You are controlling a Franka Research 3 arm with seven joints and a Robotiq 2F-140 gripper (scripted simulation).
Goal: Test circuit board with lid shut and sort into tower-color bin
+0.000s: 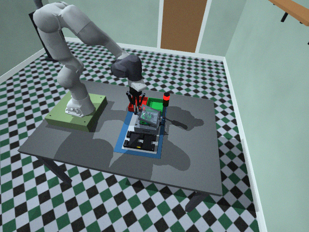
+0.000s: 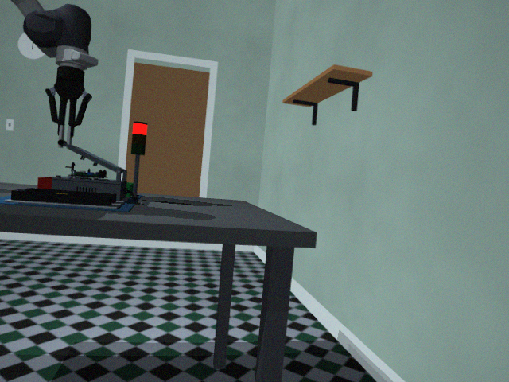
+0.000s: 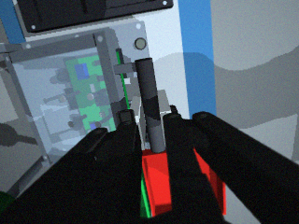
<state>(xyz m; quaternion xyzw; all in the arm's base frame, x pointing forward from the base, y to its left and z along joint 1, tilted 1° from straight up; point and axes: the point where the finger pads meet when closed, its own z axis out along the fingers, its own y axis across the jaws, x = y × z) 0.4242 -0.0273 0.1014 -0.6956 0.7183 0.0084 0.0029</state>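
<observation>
My gripper is shut on the dark bar handle of the tester's clear lid. It holds the lid tilted partly up above the grey tester. The green circuit board lies face up on the tester's plate under the raised lid. The signal tower beside the tester shows red. The red bin stands right behind the gripper, and the green bin stands next to it.
The black tray lies in front of the tester on the blue mat. Both of its pockets look empty. The arm's green base block stands at the table's left.
</observation>
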